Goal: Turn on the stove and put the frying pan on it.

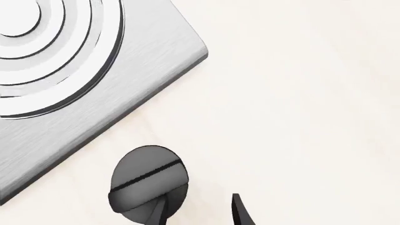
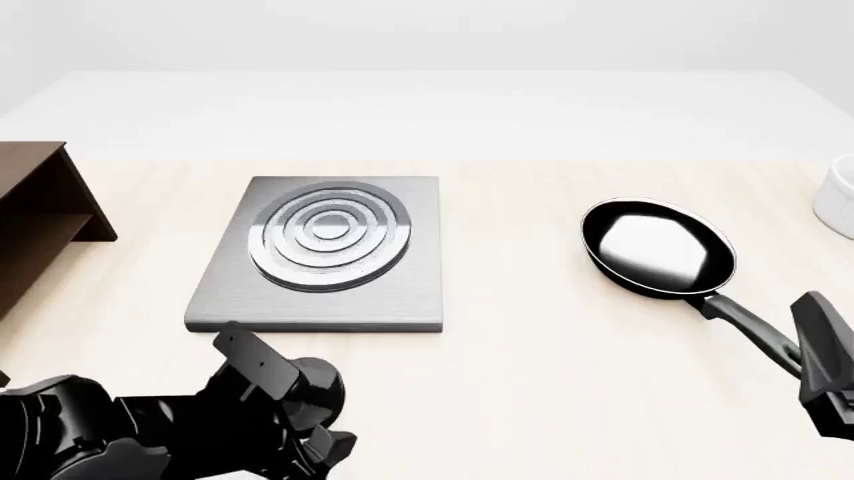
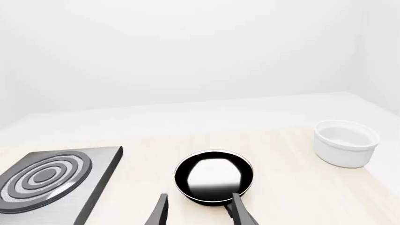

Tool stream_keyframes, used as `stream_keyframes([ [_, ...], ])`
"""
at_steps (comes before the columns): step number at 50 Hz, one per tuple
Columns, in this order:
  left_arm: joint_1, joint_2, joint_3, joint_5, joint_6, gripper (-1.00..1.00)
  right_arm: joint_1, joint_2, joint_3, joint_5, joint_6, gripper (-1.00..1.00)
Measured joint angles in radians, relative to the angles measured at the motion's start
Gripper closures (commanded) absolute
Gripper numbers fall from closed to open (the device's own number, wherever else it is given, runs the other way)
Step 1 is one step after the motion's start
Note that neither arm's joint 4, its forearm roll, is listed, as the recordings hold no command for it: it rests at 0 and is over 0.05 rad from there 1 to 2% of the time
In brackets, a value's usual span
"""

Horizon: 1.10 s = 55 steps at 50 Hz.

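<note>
The stove (image 2: 320, 250) is a grey square plate with silver rings, left of the table's middle. Its black oval knob (image 1: 149, 183) lies on the table just off the plate's near edge; the left arm partly hides it in the front view. My left gripper (image 1: 200, 213) is open right at the knob, one finger (image 1: 159, 211) over the knob's edge. The frying pan (image 2: 658, 248) sits upright on the table at the right, its handle (image 2: 754, 325) pointing toward my right gripper (image 2: 821, 365). That gripper (image 3: 200, 213) is open by the end of the pan's handle, holding nothing.
A brown wooden shelf (image 2: 40, 220) stands at the left edge of the table. A white round bowl (image 3: 345, 143) sits at the far right, beyond the pan. Bare light tabletop lies between the stove plate and the pan.
</note>
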State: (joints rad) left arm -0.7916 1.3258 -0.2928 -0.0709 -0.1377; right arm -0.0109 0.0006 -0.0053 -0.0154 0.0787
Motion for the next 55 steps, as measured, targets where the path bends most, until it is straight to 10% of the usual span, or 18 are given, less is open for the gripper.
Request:
stream_keyframes([
  [32,-0.068,-0.251,-0.074,0.213,0.050,-1.00,0.000,0.000,0.000,0.001,-0.002,-1.00],
  [55,0.041,-0.693,0.007,0.312,0.107,-1.00,0.003,0.000,0.000,0.001,-0.012,-1.00],
])
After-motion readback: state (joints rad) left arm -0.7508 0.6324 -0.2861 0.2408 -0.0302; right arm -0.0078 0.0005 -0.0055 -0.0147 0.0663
